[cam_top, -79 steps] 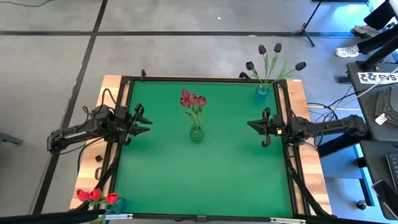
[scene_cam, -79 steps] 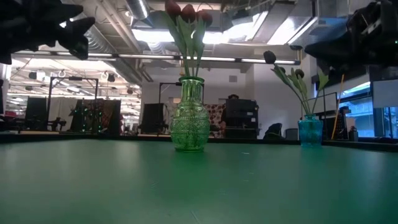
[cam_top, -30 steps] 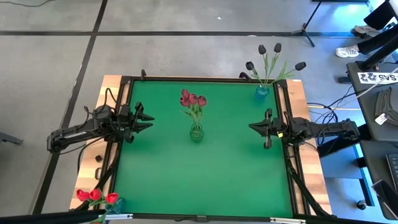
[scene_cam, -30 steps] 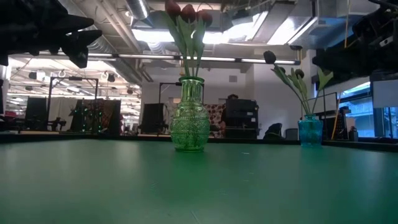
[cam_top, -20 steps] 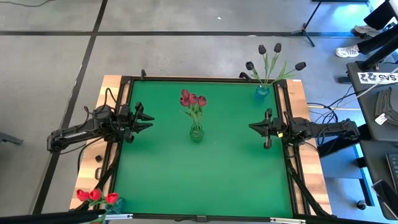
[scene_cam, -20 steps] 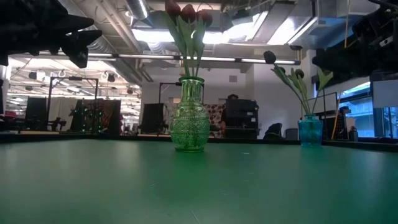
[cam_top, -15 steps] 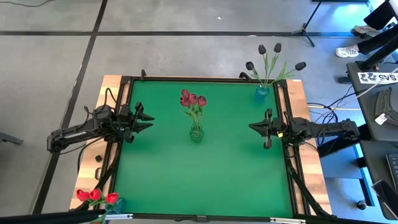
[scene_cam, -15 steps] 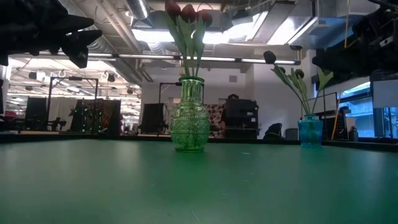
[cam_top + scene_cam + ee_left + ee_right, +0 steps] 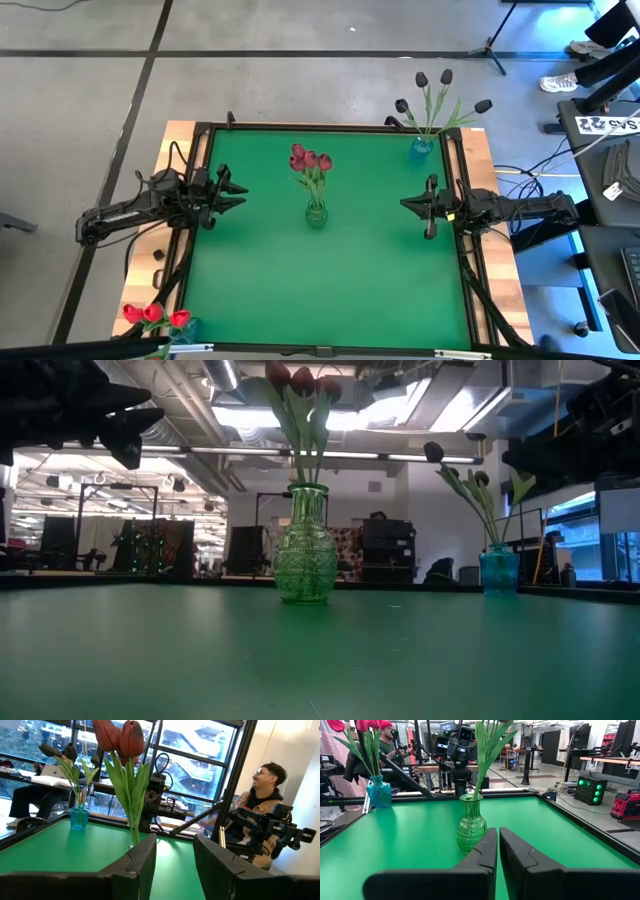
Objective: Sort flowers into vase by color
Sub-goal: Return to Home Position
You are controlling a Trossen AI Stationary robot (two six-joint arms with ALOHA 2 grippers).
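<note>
A green glass vase [image 9: 316,213] stands mid-table on its base, holding dull red tulips [image 9: 310,159]. A blue vase [image 9: 421,148] with black tulips [image 9: 440,90] stands at the far right corner. Another blue vase [image 9: 190,328] with bright red tulips [image 9: 153,315] stands at the near left corner. My left gripper [image 9: 240,198] hovers open at the table's left edge, pointing at the green vase [image 9: 134,842], nothing between its fingers [image 9: 145,860]. My right gripper [image 9: 403,203] hovers shut at the right edge, facing the same vase [image 9: 471,825].
The green mat [image 9: 330,280] lies bare around the middle vase. Black frame rails [image 9: 195,170] run along the table's sides over wooden edges [image 9: 480,150]. A person [image 9: 260,795] sits behind the right arm, beyond the table.
</note>
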